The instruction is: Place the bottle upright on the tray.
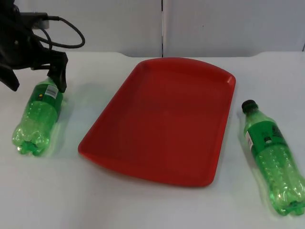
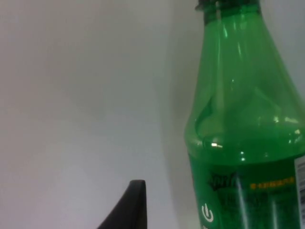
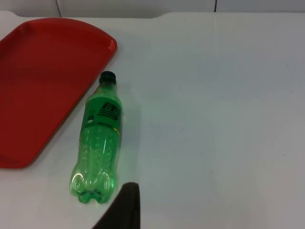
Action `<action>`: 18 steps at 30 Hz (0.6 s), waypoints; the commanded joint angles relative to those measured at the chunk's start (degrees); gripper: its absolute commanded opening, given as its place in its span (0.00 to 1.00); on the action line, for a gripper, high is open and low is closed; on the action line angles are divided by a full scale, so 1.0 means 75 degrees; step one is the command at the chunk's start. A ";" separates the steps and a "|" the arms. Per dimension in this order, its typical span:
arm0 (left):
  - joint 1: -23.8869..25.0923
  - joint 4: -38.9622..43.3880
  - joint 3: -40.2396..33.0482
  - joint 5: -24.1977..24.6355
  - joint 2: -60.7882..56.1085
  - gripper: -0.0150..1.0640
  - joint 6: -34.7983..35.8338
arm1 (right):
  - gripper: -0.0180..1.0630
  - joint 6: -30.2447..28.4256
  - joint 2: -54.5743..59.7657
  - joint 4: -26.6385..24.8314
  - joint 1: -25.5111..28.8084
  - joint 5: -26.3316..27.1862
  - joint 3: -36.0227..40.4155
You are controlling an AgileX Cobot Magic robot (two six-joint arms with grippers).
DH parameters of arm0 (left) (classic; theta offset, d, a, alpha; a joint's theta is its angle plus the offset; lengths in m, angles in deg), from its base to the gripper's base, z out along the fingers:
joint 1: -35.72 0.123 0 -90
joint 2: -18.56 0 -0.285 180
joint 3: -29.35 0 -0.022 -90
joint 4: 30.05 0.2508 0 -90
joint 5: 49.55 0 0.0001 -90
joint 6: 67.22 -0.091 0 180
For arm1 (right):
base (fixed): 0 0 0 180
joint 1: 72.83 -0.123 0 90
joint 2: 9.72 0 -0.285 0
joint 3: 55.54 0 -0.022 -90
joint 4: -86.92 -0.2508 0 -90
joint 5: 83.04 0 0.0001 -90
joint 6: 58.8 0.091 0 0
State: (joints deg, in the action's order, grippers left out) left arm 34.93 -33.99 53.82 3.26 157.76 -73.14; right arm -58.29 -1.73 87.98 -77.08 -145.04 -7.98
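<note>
A red tray point(image 1: 162, 119) lies empty in the middle of the table. Two green plastic bottles lie on their sides. The left bottle point(image 1: 38, 114) lies left of the tray, its neck end under my left gripper point(image 1: 35, 81). That gripper is open, one finger on each side of the neck. The left wrist view shows the same bottle point(image 2: 243, 133) close up beside one fingertip point(image 2: 131, 205). The right bottle point(image 1: 271, 157), with a black cap, lies right of the tray. My right gripper point(image 3: 121, 210) hovers over the table just past the base of the right bottle point(image 3: 101, 138).
The tray point(image 3: 43, 81) has a raised rim that lies close to the right bottle's cap. The grey partition wall point(image 1: 214, 24) closes off the back of the table. White table point(image 1: 143, 205) runs along the front.
</note>
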 commanded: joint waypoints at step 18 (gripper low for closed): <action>-0.0076 -0.0231 0.0044 -0.0455 0.0793 0.99 0.0391 | 0.99 -0.0003 -0.0027 -0.0025 0.0046 0.0035 0.0017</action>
State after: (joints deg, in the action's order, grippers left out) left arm 34.71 -34.88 53.82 0.50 163.25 -70.72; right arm -58.29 -1.73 87.89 -77.08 -145.04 -7.98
